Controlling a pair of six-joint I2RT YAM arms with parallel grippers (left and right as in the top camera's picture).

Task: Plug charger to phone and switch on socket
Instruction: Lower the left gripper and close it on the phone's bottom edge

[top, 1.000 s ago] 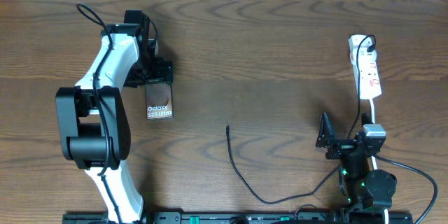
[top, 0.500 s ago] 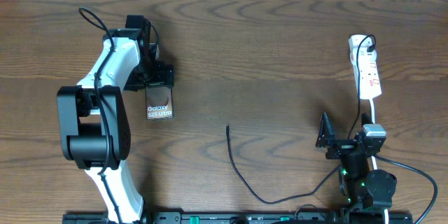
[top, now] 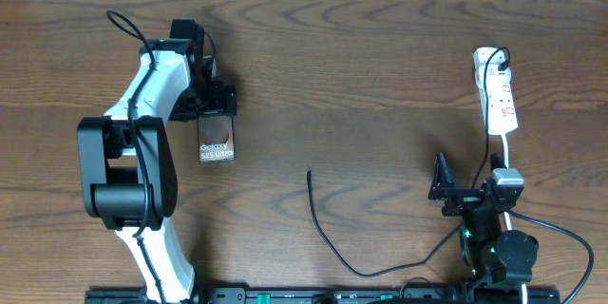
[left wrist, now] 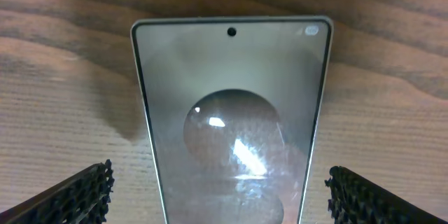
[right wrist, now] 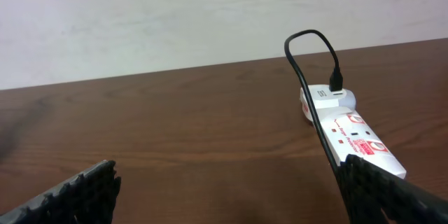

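Both jaws of the left gripper (left wrist: 218, 182) stand spread, straddling the phone (left wrist: 231, 105) clear of its edges; its long axis runs straight ahead between them. The right gripper (right wrist: 227, 178), equally spread and empty, has the charger (top: 310, 182) tip leftward.

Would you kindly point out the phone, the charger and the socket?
phone (top: 217, 149): overhead view, its lettered lower half.
charger (top: 310, 181): overhead view, near its free tip.
socket (top: 503, 103): overhead view, middle of the strip.

Left gripper (top: 217, 104) outstretched, jaws spread, right gripper (top: 442, 188) tucked low, jaws spread
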